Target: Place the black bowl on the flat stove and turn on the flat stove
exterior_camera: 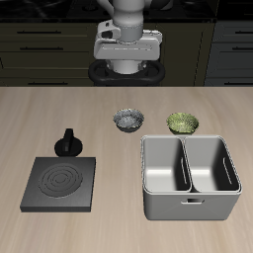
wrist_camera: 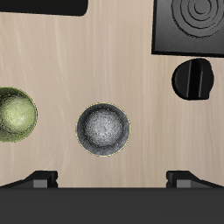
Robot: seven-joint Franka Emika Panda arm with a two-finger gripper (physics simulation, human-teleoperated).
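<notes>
Your gripper [exterior_camera: 126, 61] hangs high up at the back of the table [exterior_camera: 109, 128], and it holds nothing. In the wrist view you see only the two finger tips [wrist_camera: 41, 179], set wide apart, with bare wood between them. The rest of each finger is cut off by the dark edge of the picture.

The black bowl [exterior_camera: 126, 120] sits on the table, right under your gripper and a bit toward the front. It is grey and speckled inside, with a thin pale rim. The wrist view shows it whole [wrist_camera: 104, 129], between your two fingers but well below them. Nothing touches it.

The olive-green bowl [exterior_camera: 182, 122] sits beside the black bowl, with a gap between them. In the wrist view part of it is cut off [wrist_camera: 15, 115].

The flat stove [exterior_camera: 59, 183] lies near the front edge, well apart from the black bowl. Nothing sits on it. Its black knob [exterior_camera: 69, 143] stands at the stove's back edge. You cannot tell from these pictures which way the knob is turned. The wrist view shows only a corner of the stove [wrist_camera: 188, 24].

The grey two-part bin [exterior_camera: 190, 176] stands in front of the green bowl.
</notes>
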